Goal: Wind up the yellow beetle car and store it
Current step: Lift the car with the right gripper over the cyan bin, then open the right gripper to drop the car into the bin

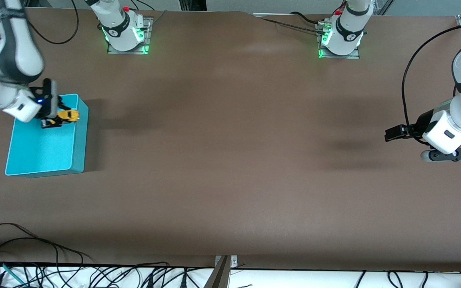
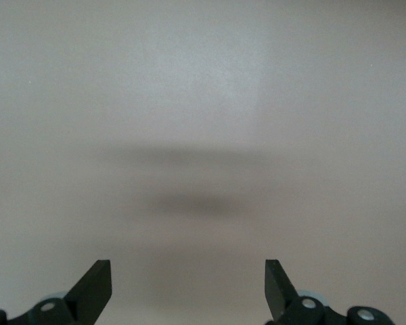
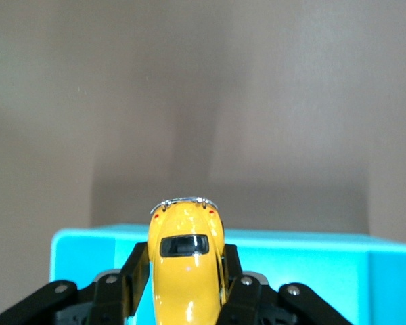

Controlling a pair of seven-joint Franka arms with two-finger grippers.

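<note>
Right gripper (image 3: 186, 284) clamping tiny yellow beetle-shaped toy car (image 3: 187, 261) over turquoise plastic bin (image 3: 311, 271); left gripper (image 2: 188, 288) spread wide, empty.

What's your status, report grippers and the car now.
Right gripper shut on yellow beetle car, over the turquoise bin. Left gripper open, empty, waiting over bare table at its own end. Nothing in the way.

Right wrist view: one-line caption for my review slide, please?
Right gripper fingers shut on the yellow toy car, held over the turquoise bin.
</note>
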